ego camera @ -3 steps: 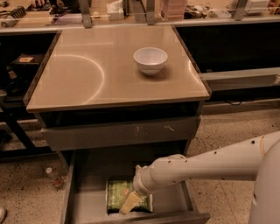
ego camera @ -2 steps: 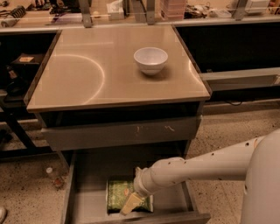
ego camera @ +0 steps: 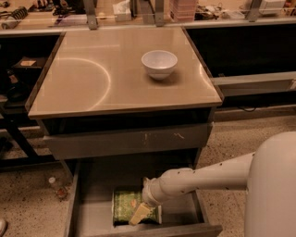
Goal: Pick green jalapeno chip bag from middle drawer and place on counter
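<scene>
The green jalapeno chip bag (ego camera: pixel 125 205) lies flat on the grey floor of the open middle drawer (ego camera: pixel 95 194), near its front. My white arm reaches in from the right, and my gripper (ego camera: pixel 138 215) is open above the bag's right front part, its pale fingers pointing down and left over the bag. The beige counter (ego camera: pixel 92 78) spreads above the drawer.
A white round bowl (ego camera: pixel 159 63) stands on the counter's right half. The grey front panel (ego camera: pixel 125 139) with pale scratches sits above the open drawer. A small bottle (ego camera: pixel 55 186) lies on the speckled floor at left. A cluttered bench (ego camera: pixel 138 14) runs behind.
My arm has shifted slightly and now fills more of the right edge. The gripper has moved down toward the bag and the bag has not moved.
</scene>
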### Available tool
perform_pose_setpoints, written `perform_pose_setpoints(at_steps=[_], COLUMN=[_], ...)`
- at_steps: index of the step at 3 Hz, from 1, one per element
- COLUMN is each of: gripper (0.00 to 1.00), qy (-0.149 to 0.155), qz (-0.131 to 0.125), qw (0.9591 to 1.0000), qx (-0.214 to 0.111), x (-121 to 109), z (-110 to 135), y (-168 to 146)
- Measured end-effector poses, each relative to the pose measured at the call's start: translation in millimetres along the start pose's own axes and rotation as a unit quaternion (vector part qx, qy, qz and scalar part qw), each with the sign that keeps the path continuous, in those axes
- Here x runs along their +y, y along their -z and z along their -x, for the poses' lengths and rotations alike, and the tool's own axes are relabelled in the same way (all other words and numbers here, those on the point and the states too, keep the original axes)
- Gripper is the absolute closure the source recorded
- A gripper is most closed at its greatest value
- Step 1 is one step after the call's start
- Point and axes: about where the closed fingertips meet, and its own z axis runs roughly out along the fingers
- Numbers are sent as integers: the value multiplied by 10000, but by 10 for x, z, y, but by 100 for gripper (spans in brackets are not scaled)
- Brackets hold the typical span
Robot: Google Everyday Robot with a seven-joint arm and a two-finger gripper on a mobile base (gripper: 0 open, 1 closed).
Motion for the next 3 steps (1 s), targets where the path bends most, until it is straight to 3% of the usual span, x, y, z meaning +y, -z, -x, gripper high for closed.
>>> perform_pose_setpoints(at_steps=[1, 2, 3], gripper=[0, 0, 0], qy=[79, 11, 11], qz=[-56, 110, 111], qw=[9999, 9999, 9999], qx=[-85, -22, -22], x=[-141, -59, -59], z=[-64, -202, -202], y=[-259, -500, -501])
